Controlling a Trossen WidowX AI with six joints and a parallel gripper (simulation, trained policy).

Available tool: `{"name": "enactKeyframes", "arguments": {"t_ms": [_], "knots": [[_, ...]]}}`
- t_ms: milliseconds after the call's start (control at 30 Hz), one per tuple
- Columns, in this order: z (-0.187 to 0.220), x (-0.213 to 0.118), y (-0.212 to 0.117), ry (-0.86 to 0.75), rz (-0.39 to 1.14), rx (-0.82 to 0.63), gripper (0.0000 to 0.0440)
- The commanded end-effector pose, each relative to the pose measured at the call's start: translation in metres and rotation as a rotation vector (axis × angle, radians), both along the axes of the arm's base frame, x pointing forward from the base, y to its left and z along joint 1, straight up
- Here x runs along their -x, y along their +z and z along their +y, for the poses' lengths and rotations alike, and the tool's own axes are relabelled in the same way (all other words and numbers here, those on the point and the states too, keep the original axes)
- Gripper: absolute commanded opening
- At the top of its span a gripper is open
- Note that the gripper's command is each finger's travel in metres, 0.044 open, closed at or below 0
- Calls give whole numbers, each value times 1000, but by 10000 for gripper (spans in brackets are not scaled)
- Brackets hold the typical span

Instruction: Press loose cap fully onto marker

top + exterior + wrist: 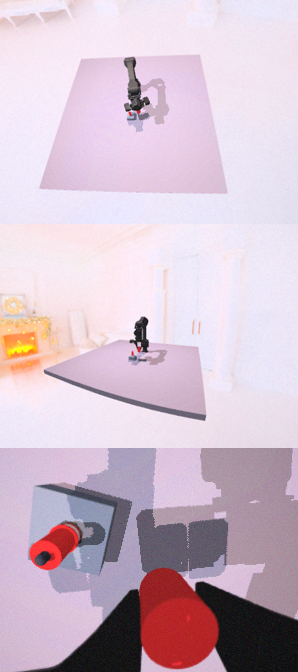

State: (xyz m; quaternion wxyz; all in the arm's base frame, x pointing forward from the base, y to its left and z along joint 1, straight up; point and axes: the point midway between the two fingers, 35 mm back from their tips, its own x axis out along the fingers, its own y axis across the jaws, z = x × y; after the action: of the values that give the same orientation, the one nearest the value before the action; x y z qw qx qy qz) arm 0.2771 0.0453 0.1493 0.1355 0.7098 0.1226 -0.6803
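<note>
The marker (130, 113) (132, 353) (64, 540), red with a dark tip, stands uncapped in the grey-blue holder block (130, 118) (132, 358) (94, 562). My gripper (138, 110) (139, 347) (167, 593) is shut on the red cap (139, 349) (179, 632) and holds it above the table. In the wrist view the cap is between the two black fingers, and the marker and block are at the upper left, apart from it. In the top and exterior views the cap is to the right of the marker and close to it.
The pinkish table (109, 157) (164, 385) lies under the arm. The arm (132, 78) (143, 326) reaches in from the table's far side in the top view. Its shadows fall on the table to the right of the block and around it.
</note>
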Motion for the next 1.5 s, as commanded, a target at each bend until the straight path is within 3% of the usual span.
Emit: {"name": "enactKeyframes", "arguments": {"t_ms": [0,800,1467], "knots": [[-10,-5,8,-23,-4,-3,60],[-73,-7,20,-186,54,-12,24],[-72,-2,-22,-176,151,-37,1]]}}
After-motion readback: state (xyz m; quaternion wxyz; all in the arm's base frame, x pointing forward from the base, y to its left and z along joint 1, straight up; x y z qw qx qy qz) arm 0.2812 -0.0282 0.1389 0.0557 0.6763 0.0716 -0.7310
